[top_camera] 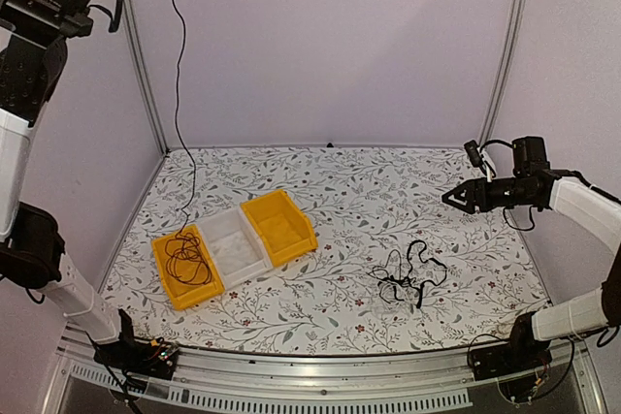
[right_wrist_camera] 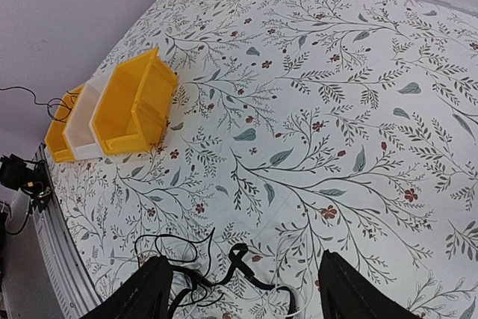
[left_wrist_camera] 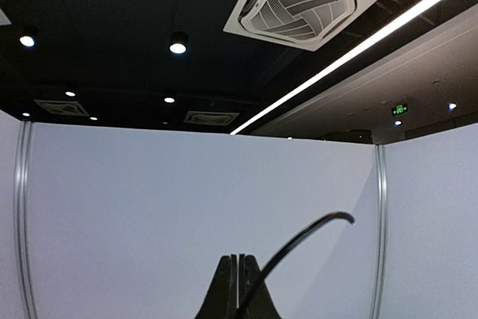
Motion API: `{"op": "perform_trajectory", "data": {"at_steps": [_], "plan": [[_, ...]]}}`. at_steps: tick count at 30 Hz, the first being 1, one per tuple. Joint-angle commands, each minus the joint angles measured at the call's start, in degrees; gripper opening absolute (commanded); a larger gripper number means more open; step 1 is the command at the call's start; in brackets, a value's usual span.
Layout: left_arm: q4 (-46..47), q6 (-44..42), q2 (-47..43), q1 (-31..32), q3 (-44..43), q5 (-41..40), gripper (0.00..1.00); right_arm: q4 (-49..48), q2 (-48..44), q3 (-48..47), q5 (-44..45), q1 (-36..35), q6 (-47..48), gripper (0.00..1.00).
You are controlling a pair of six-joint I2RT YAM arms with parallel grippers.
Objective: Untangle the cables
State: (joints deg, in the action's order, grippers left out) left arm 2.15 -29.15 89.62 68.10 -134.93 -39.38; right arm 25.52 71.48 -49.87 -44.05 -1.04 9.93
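A tangle of black cables [top_camera: 410, 276] with one pale cord lies on the floral table at the front right; it also shows in the right wrist view [right_wrist_camera: 196, 280]. My right gripper [top_camera: 448, 198] is open and empty, held above the table behind and to the right of the tangle; in its wrist view [right_wrist_camera: 246, 296] the tangle lies between its fingers, below them. My left gripper [left_wrist_camera: 239, 261] is raised high, shut on a thin black cable [left_wrist_camera: 299, 240]. That cable [top_camera: 178, 75] hangs down into the left yellow bin [top_camera: 167, 283], where it lies coiled [top_camera: 187, 261].
Three bins stand in a row at the left middle: the yellow one with the coil, a white one [top_camera: 233, 244] and another yellow one [top_camera: 281, 225]. Pale walls enclose the table on three sides. The arm bases sit at the near edge.
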Motion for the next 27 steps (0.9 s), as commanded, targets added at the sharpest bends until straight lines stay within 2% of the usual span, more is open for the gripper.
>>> {"op": "perform_trajectory", "data": {"at_steps": [1,7,11,13,17,22,25,27], "plan": [[5.5,-11.4,1.2,1.2,0.9,-4.0,0.00,-0.5,-1.9,1.3,0.0,0.5,0.3,0.71],[1.7,-15.0,-0.5,1.5,9.8,-11.0,0.00,0.2,-2.7,1.9,-0.8,0.7,0.5,0.71],[0.4,-14.6,-3.8,2.6,16.6,-15.3,0.00,2.7,-2.8,-0.6,-9.5,0.0,3.8,0.62],[-0.5,-13.8,-5.7,2.6,19.7,-17.7,0.00,3.1,-2.3,-2.1,-10.9,-1.4,5.5,0.60],[-1.8,-13.3,-12.7,0.6,31.0,-25.0,0.00,3.4,-1.0,-5.2,-12.0,-3.9,7.9,0.58],[-9.6,-9.5,-25.2,-2.8,42.6,-34.7,0.00,2.9,1.8,-7.2,-11.9,-5.2,8.3,0.58],[-6.8,-12.3,-30.8,-2.8,46.0,-40.1,0.00,1.9,2.7,-7.3,-11.9,-5.5,8.0,0.58],[1.1,-17.8,-33.6,-2.5,47.1,-42.3,0.00,1.3,3.4,-7.2,-11.8,-5.9,7.4,0.58]]}}
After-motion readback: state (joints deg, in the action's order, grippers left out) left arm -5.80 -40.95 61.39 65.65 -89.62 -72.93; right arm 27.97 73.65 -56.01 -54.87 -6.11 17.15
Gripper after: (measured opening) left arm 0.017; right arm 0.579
